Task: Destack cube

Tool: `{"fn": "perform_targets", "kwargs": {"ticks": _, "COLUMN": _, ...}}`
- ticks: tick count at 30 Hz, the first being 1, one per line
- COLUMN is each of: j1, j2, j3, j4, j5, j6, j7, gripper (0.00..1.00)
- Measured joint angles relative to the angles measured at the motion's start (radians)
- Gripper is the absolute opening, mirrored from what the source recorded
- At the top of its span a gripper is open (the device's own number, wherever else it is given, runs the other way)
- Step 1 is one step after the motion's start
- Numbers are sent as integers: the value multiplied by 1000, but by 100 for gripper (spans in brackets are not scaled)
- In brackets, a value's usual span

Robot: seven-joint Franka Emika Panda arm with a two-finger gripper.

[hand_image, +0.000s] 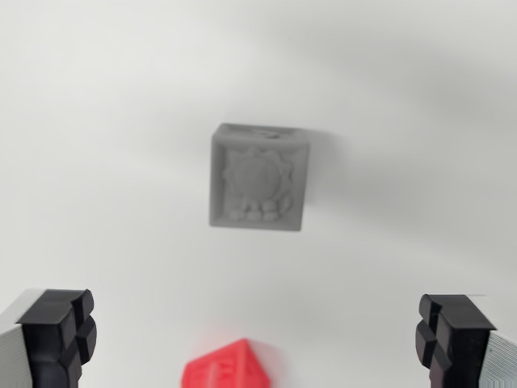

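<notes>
Plain white tabletop [97, 121] fills the frame. Centre: a small grey plastic cube with embossed relief [258, 178]; bottom centre, a red plastic cube [226, 370], well apart. Both look light, rigid; flat opposite sides suit gripping. The end effector [258, 335] is spread wide, empty.

Two black fingertips [60, 331] are showing at the bottom corners of the wrist view, on either side of the red cube [226, 368]. Each is looking blocky and ridged, with rounded lobes inward and pale grey ribbed backing outward.
</notes>
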Motion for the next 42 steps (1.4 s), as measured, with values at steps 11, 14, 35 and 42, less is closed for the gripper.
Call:
{"fn": "perform_targets", "kwargs": {"ticks": 11, "j1": 0, "j2": -64, "j3": 1, "j4": 25, "j5": 14, "j6": -89, "j7": -10, "gripper": 100}}
{"fn": "perform_targets", "kwargs": {"ticks": 14, "j1": 0, "j2": -78, "j3": 1, "j4": 33, "j5": 17, "j6": -111, "j7": -12, "gripper": 100}}
{"fn": "perform_targets", "kwargs": {"ticks": 35, "j1": 0, "j2": -148, "j3": 1, "j4": 97, "j5": 32, "j6": -244, "j7": -22, "gripper": 100}}
{"fn": "perform_targets", "kwargs": {"ticks": 42, "j1": 1, "j2": -160, "j3": 1, "j4": 116, "j5": 33, "j6": -274, "j7": -24, "gripper": 100}}
